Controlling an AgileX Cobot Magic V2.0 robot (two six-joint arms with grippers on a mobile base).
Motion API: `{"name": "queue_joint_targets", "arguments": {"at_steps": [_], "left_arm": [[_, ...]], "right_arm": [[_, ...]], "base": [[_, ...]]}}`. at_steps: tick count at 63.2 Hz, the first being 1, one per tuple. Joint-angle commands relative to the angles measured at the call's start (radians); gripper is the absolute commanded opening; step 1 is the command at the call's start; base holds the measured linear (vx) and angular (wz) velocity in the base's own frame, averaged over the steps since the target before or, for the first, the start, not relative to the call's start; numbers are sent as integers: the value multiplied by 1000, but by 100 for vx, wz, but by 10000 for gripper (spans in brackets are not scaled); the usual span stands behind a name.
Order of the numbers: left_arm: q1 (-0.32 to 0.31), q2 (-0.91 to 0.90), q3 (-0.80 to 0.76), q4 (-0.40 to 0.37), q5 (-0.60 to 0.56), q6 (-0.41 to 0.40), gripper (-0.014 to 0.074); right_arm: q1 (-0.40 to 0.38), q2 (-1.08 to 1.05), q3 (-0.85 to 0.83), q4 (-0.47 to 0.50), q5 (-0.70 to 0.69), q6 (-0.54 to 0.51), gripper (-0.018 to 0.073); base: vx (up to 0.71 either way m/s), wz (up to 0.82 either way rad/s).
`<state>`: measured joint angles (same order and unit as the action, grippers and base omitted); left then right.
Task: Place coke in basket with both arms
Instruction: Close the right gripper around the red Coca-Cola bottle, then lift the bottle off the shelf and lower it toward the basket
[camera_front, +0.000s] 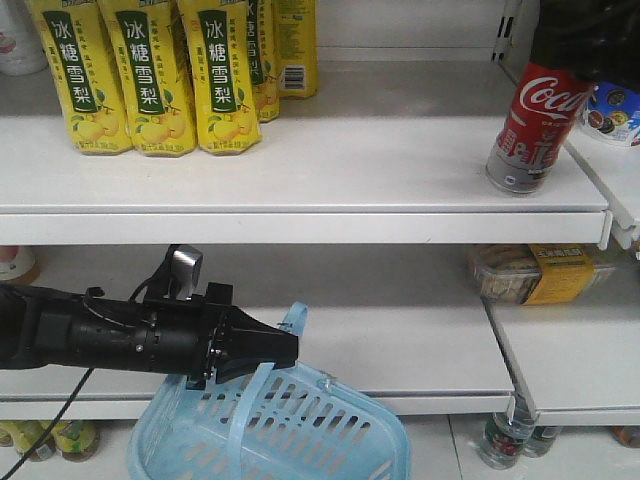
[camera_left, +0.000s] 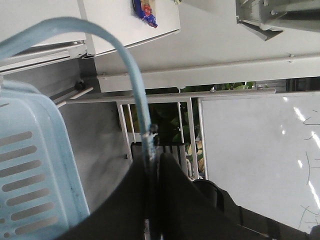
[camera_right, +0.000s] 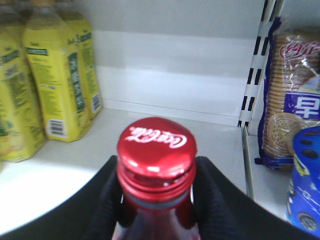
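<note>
Two grippers clamp: left gripper (camera_front: 285, 350) on basket (camera_front: 330, 430) handle, right gripper (camera_right: 156, 200) around coke (camera_right: 156, 165).

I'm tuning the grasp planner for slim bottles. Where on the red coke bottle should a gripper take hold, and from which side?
Grip the coke at its narrow neck, just below the cap, probably coming from the open aisle side. The right gripper already brackets it there. The bottle is held upright there, so a low body grip looks less sure.
</note>
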<state>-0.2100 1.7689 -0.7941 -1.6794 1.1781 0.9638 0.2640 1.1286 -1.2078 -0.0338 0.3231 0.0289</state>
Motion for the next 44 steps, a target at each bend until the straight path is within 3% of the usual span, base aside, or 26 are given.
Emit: {"name": "queue_joint_targets", "arguments": {"at_steps": [1,21,33,44], "left_arm": [[-1,-50,-21,-100,55,38,-6],[-1,-50,-21,-101,55,38,-6],[-1,-50,-21,-100,55,38,-6],[-1,-50,-21,-100,55,38,-6]], "right_arm": [[39,-94,-36,-3,-78,-52,-8],[245,-219,35,67,104,-76,-8],[315,-243,251,181,59,-76,-5],[343,-198,454,276,-67,-75,-5]], "base": [[0,0],[0,0],[0,0],[0,0]]}}
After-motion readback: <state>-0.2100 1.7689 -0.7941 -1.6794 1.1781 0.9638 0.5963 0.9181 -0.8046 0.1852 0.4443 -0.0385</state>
